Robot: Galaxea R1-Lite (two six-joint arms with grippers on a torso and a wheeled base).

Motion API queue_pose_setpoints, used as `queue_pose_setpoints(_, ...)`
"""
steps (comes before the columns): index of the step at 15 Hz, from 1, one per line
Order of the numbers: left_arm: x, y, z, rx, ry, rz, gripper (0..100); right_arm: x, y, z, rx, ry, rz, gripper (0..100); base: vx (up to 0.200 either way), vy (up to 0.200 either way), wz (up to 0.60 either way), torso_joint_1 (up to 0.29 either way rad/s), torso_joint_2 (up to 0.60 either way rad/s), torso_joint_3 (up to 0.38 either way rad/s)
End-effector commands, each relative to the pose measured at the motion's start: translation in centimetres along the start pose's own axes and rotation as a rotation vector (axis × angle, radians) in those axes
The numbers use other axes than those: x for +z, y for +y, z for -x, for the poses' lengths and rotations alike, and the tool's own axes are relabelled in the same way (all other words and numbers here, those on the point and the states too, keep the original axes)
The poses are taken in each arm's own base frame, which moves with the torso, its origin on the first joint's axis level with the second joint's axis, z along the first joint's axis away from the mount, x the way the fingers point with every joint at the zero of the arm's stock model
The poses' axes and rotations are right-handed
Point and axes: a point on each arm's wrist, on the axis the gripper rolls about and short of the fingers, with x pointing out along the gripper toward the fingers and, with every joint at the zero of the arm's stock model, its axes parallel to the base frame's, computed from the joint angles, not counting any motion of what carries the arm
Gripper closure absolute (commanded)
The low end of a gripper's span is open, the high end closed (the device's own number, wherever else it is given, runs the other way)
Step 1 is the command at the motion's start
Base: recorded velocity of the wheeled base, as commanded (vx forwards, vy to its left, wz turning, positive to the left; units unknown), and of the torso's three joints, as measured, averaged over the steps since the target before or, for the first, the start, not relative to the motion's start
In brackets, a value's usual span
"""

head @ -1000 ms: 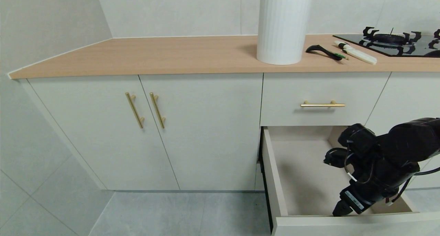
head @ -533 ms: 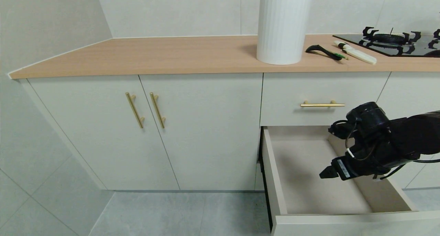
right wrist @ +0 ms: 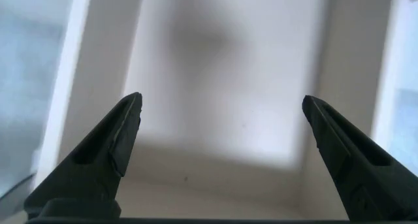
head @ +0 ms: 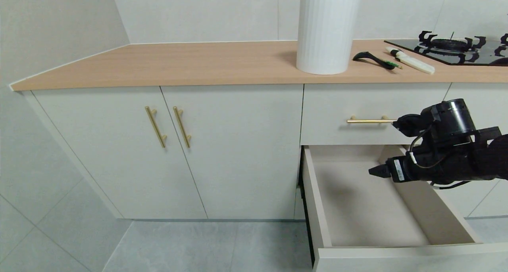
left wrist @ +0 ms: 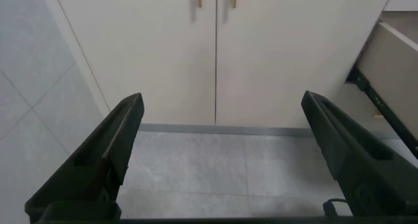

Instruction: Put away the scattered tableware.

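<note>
Change: left pincer [left wrist: 222,105] hangs low before the cabinet doors [head: 166,145], fingers spread, empty. No earlier picture of it to compare. White ribbed vase [head: 325,30] and both utensils on the worktop [head: 178,64] are unmoved. Lower drawer [head: 317,208] is pulled out as before, nothing in it. The right pincer [head: 377,171] has moved: a second ago it was nose-down at the drawer's front panel, then it swung up. Now it sits above the drawer's right wall, slanting down, tip aimed at the robot's left. The right wrist view shows its fingers spread wide with nothing between them, drawer floor beyond.

Meaning (judgement): the drawer-opening step looks done and the arm is clearing out. No tableware is put away yet; picking from the worktop likely comes next.

Orientation, both lying flat on the worktop between vase and stove [head: 456,46]:
- Black utensil [head: 375,60]: curved head nearest the vase, handle running right and toward the front edge. Long axis diagonal, back-left to front-right.
- Pale utensil [head: 410,60]: just beside it on the stove side, nearly parallel on the same diagonal. Black-banded end lies back-left, plain end front-right, near the edge.

Can't tell if the two touch.
</note>
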Motion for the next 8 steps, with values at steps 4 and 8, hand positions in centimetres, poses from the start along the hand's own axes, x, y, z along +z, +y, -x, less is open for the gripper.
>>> queue_pose_setpoints(4, 0.0, 0.0, 0.0, 0.001, 0.0, 0.0, 0, -0.1, -0.1, 0.9, -0.007, -0.105, -0.01, 0, 0.0, 0.0, 0.0, 0.0, 0.0, 0.0)
queue_pose_setpoints(8, 0.0, 0.0, 0.0, 0.001, 0.0, 0.0, 0, 0.0, -0.2, 1.4, -0.007, -0.119, -0.01, 0, 0.0, 0.0, 0.0, 0.036, -0.18, -0.149)
